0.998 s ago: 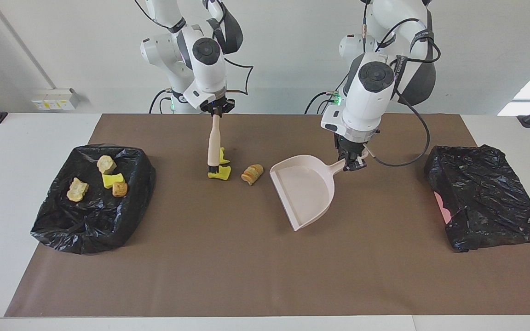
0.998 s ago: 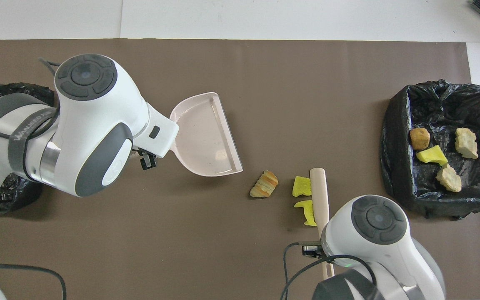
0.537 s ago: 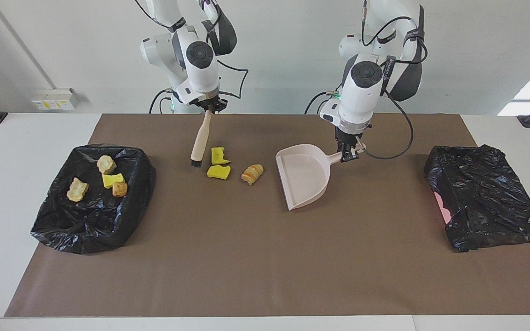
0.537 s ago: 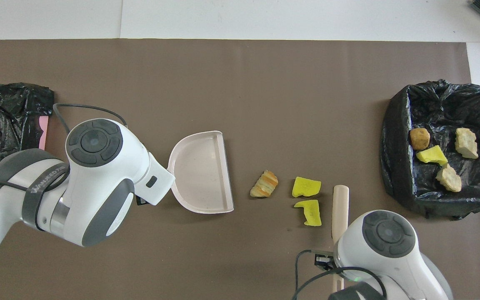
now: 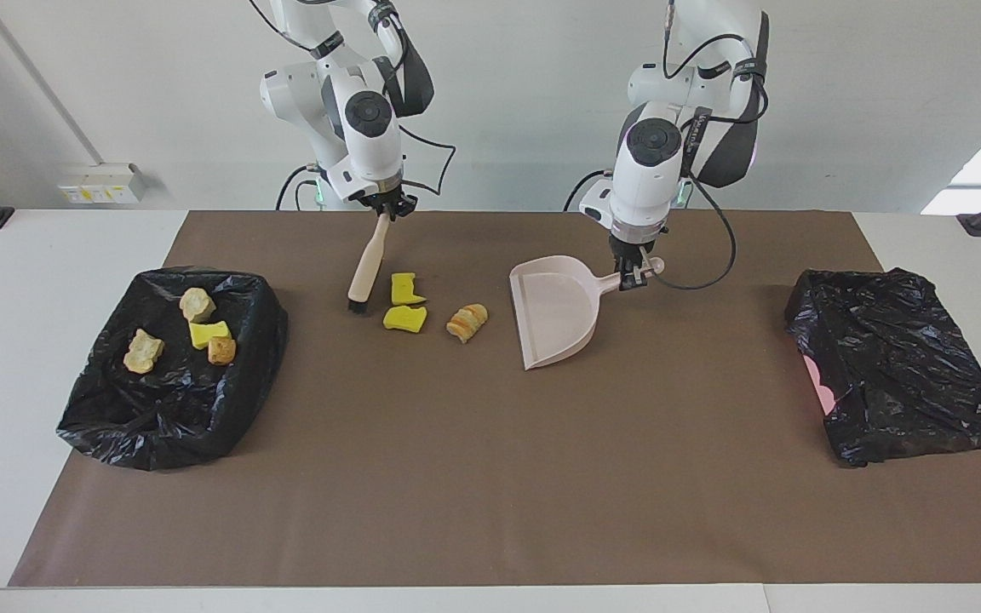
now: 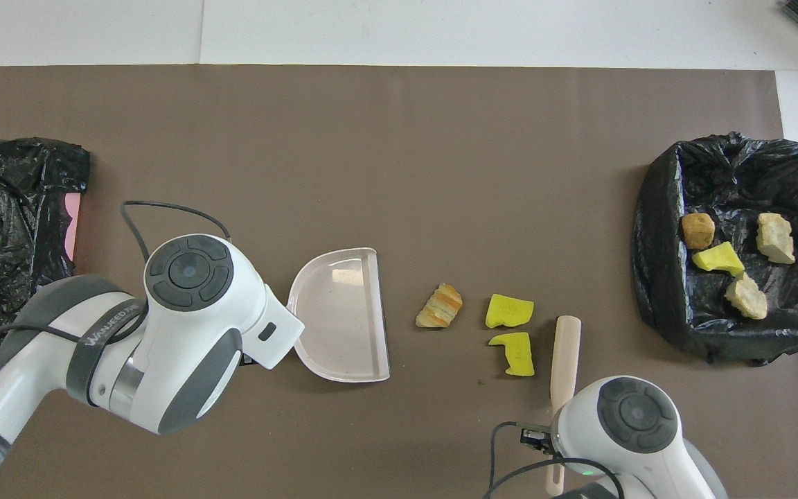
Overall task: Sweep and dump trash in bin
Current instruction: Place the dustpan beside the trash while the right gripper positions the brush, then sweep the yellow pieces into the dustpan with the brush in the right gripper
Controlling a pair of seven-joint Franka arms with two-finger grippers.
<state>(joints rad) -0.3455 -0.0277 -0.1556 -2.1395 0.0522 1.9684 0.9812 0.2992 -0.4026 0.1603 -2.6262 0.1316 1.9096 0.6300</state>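
Three pieces of trash lie on the brown mat: a tan bread-like chunk (image 5: pixel 467 323) (image 6: pixel 439 305) and two yellow sponge pieces (image 5: pixel 404 318) (image 6: pixel 509 310). My right gripper (image 5: pixel 387 207) is shut on the top of the beige brush (image 5: pixel 369 268) (image 6: pixel 564 353). Its black bristles are low beside the sponges, toward the right arm's end. My left gripper (image 5: pixel 633 277) is shut on the handle of the beige dustpan (image 5: pixel 554 311) (image 6: pixel 343 312), whose open mouth faces the chunk. The bin (image 5: pixel 158 451) (image 6: pixel 648 242), lined in black, holds several scraps. From overhead, both grippers are hidden under their arms.
A second black bag (image 5: pixel 899 362) (image 6: pixel 11 222) with a pink patch lies at the left arm's end of the table. The brown mat (image 5: pixel 490 494) covers most of the white table.
Both arms drew back toward the robots. The brush swung off the sponges to their side toward the right arm's end. The dustpan came nearer the robots and turned its mouth toward the chunk.
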